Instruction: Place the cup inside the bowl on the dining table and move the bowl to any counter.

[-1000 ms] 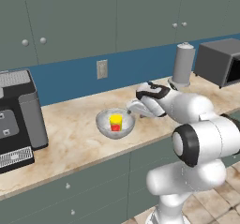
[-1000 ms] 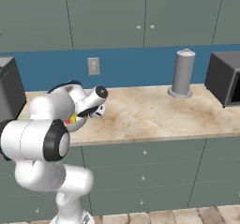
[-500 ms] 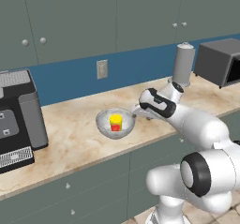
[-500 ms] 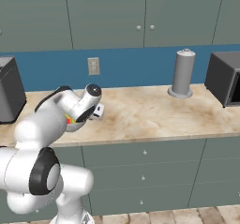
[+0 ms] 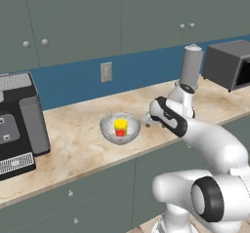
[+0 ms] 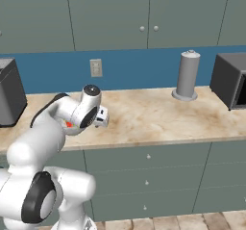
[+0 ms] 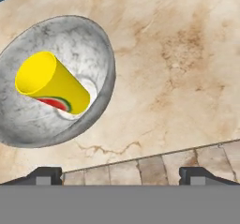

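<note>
There are one small yellow cylindrical cup [image 5: 120,126], one round silvery-grey speckled bowl [image 5: 108,128], one tall grey cylindrical canister [image 5: 191,67] and one white wall outlet [image 5: 106,72].

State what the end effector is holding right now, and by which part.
Nothing is held. The end effector is open and empty beside the bowl, which sits on the counter with the cup inside it.

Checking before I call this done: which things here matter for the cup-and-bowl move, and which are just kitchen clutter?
Job:
cup, standing in the bowl
counter under the bowl
gripper, open, beside the bowl

Clutter:
coffee machine
microwave
grey canister
wall outlet
</note>
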